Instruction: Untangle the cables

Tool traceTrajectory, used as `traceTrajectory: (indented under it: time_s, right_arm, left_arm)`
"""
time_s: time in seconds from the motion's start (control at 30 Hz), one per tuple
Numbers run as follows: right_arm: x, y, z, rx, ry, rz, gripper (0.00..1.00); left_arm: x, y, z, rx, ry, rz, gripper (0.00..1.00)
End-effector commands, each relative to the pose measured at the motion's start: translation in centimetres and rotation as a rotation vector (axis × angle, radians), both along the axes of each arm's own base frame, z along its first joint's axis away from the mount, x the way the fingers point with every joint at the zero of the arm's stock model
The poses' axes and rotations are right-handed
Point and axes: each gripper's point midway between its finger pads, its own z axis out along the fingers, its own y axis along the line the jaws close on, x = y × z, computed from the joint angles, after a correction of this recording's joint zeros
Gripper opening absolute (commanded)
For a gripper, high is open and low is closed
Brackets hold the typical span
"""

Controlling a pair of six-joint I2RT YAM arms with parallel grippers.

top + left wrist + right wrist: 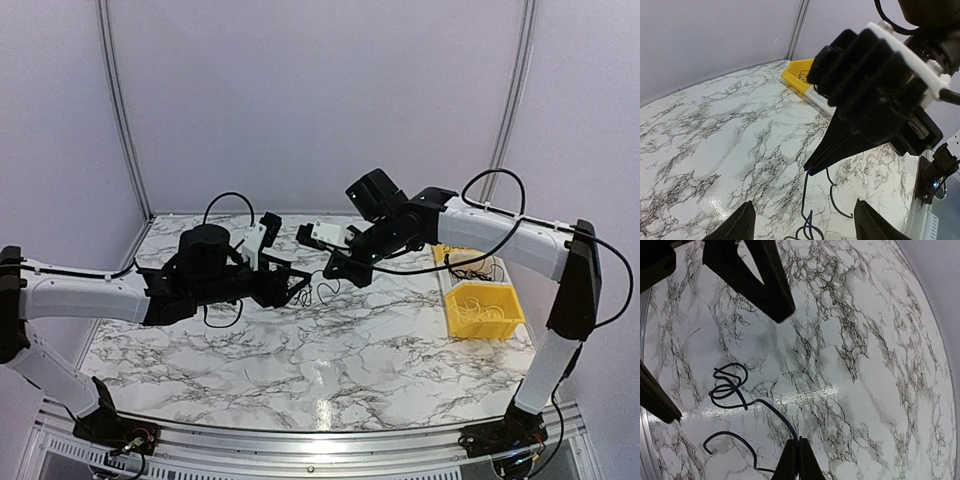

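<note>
cables [729,388] pinched between right fingers [789,465]

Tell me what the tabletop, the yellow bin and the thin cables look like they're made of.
Tabletop: marble-look slab, possibly laminate, glossy; it reflects light.
Yellow bin: likely moulded plastic, uniform colour, slight sheen.
Cables: dark rubbery or plastic sheath, thin and freely looping.

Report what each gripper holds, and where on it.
The right gripper pinches the cable between its fingertips, on a plain stretch beyond the tangled loops. The left gripper is open, holding nothing.
</note>
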Motion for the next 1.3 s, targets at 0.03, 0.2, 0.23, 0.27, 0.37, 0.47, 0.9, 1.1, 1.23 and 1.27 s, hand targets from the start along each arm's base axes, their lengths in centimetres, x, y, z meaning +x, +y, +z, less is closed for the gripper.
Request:
traceTrajectory:
  time_s: [0.03,0.2,0.23,0.27,0.37,0.47,0.9,1.1,1.23,1.27]
  right_arm:
    - [-0.5,0.2,3.1,0.024,-0.064,0.005,0.0]
    - [-1.5,0.5,4.2,0.065,-0.035,0.03,0.0]
    - [-1.7,0.6,4.4,0.073,-0.026,0.039,0.0]
    - [-2.0,0.7,4.6,0.079,-0.017,0.05,0.0]
    - [-2.7,0.7,5.0,0.09,0.007,0.074,0.0]
    - [-3.5,0.6,5.9,0.104,0.022,0.1,0.0]
    - [-10.0,-0.2,13.5,0.28,0.079,0.352,0.0]
    - [-11.1,-1.0,15.7,0.312,0.034,0.387,0.0]
    - [-10.8,-1.8,17.9,0.345,-0.018,0.384,0.0]
    - [-10.4,-2.2,18.7,0.361,-0.035,0.376,0.0]
  left_arm:
    - [0.4,-2.1,-0.8,-0.011,0.018,-0.041,0.67]
    - [1.1,-2.8,-1.7,-0.053,0.024,-0.028,0.53]
    - [1.3,-2.9,-1.7,-0.068,0.018,-0.022,0.52]
    - [1.5,-3.0,-1.6,-0.082,0.009,-0.014,0.49]
    - [2.3,-3.3,-1.3,-0.124,-0.015,0.015,0.4]
    - [3.3,-3.5,-1.8,-0.143,-0.013,0.053,0.33]
    - [5.4,-3.7,-8.4,-0.177,0.095,0.111,0.19]
    - [6.4,-2.5,-10.8,-0.171,0.137,0.148,0.16]
    - [6.7,-1.8,-12.5,-0.146,0.152,0.167,0.15]
    - [6.7,-1.6,-12.9,-0.136,0.157,0.171,0.15]
